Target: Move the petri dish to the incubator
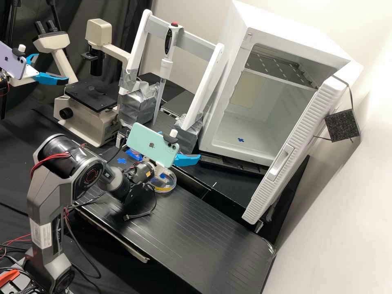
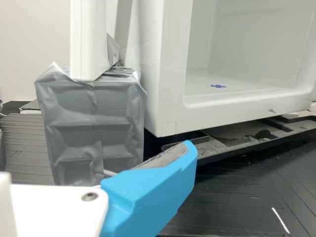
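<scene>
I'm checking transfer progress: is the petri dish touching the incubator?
Apart. The high view shows the petri dish on the black bench, a dark stretch separating it from the incubator.

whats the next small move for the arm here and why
Probably draw the gripper back and angle it down toward the petri dish: the dish lies on the bench, while the open gripper points past it toward the incubator, whose door already stands open.
</scene>
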You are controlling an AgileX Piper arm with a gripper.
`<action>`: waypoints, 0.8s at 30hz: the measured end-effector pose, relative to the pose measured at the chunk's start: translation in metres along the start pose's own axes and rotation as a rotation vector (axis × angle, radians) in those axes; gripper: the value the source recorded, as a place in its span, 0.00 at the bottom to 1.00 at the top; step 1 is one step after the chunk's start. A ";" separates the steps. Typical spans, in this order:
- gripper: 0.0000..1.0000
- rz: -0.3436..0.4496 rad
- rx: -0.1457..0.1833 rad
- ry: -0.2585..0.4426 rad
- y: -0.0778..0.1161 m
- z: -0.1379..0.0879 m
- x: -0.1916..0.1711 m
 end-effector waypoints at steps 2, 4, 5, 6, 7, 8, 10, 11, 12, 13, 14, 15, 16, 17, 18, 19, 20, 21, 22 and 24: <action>1.00 0.000 0.000 0.000 0.000 0.000 0.000; 1.00 0.000 0.000 0.000 0.000 0.000 0.000; 1.00 0.000 0.000 0.000 0.000 0.000 0.000; 1.00 0.000 0.000 0.000 0.000 0.000 0.000; 1.00 0.000 0.000 0.000 0.000 0.000 0.000; 1.00 0.000 0.000 0.000 0.000 0.000 0.000; 1.00 -0.002 -0.001 0.000 -0.001 0.001 -0.002; 1.00 -0.004 -0.001 -0.006 -0.001 0.002 -0.004; 1.00 -0.005 -0.004 -0.008 -0.001 0.004 -0.006; 1.00 -0.005 -0.007 -0.012 -0.001 0.005 -0.009; 1.00 -0.003 -0.008 -0.015 0.000 0.007 -0.014; 1.00 0.000 -0.005 -0.012 0.001 0.008 -0.018; 1.00 0.006 -0.006 -0.011 0.003 0.009 -0.023; 1.00 0.011 -0.002 -0.001 0.004 0.009 -0.028; 1.00 0.026 0.003 0.010 0.006 0.009 -0.033; 1.00 0.045 0.009 0.018 0.008 0.009 -0.041; 1.00 0.056 0.010 0.027 0.010 0.009 -0.045; 1.00 0.067 0.017 0.038 0.011 0.010 -0.053; 1.00 0.080 0.015 0.049 0.012 0.010 -0.059; 1.00 0.102 0.009 0.067 0.014 0.011 -0.070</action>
